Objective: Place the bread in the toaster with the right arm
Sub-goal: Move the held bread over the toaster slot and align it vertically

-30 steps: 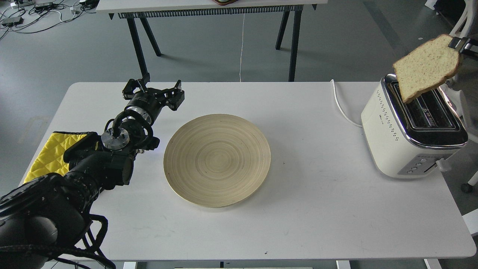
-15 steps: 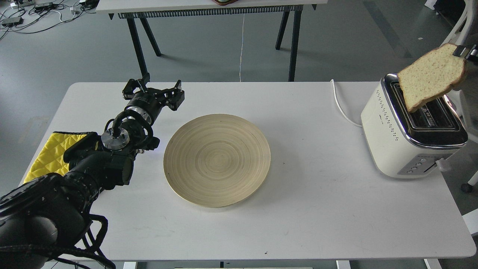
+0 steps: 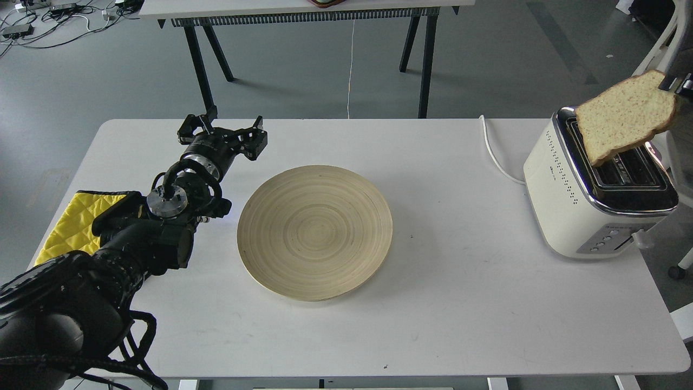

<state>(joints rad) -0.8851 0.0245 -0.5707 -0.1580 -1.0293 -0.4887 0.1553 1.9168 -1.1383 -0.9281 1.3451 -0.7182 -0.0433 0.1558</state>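
The bread (image 3: 622,116) is a pale tan slice held tilted in the air, its lower corner just above the toaster's slots. My right gripper (image 3: 677,84) shows only as a fingertip at the right edge, shut on the slice's upper right corner. The cream-white toaster (image 3: 590,189) with a chrome top stands at the table's right end. My left gripper (image 3: 223,132) rests open and empty over the table's left part, far from the bread.
A round wooden plate (image 3: 314,233) lies in the middle of the white table (image 3: 460,303). A yellow cloth (image 3: 70,222) sits at the left edge under my left arm. The toaster's white cord (image 3: 492,149) runs off the table's back. A second table stands behind.
The bread has moved right and a little lower, towards the toaster's slots, with the right gripper sliding further out of view. The left arm has not moved.
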